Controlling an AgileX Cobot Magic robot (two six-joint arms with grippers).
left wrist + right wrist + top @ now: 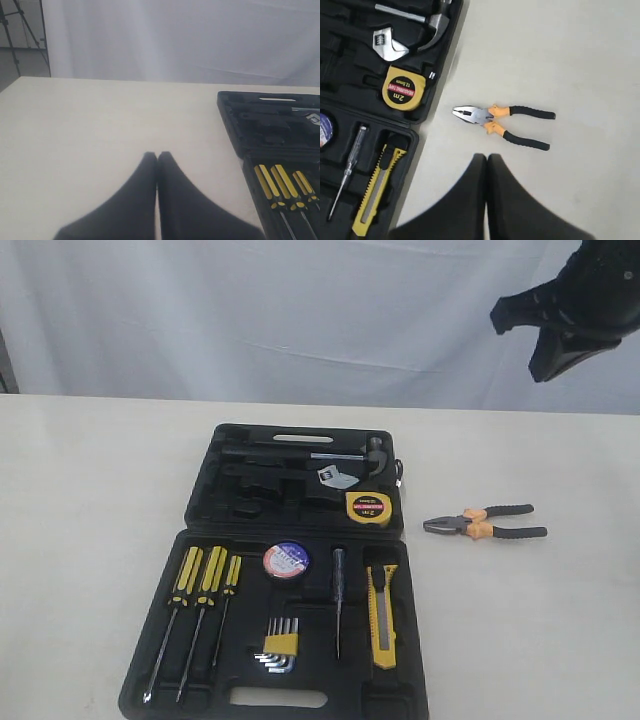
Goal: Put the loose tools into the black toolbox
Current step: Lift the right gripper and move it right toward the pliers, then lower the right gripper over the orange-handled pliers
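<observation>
At the right of the exterior frame, the pliers lie on the bench just beside the black toolbox, the only tool not yet stowed. The tape measure, utility knife and tape roll sit in recesses. The left end effector and right end effector are pinched together, empty.

toolbox: frame centre, on table
pliers: on table, to its right
tape measure: upper half, right
utility knife: lower half, right
tape roll: lower half, upper middle
</observation>
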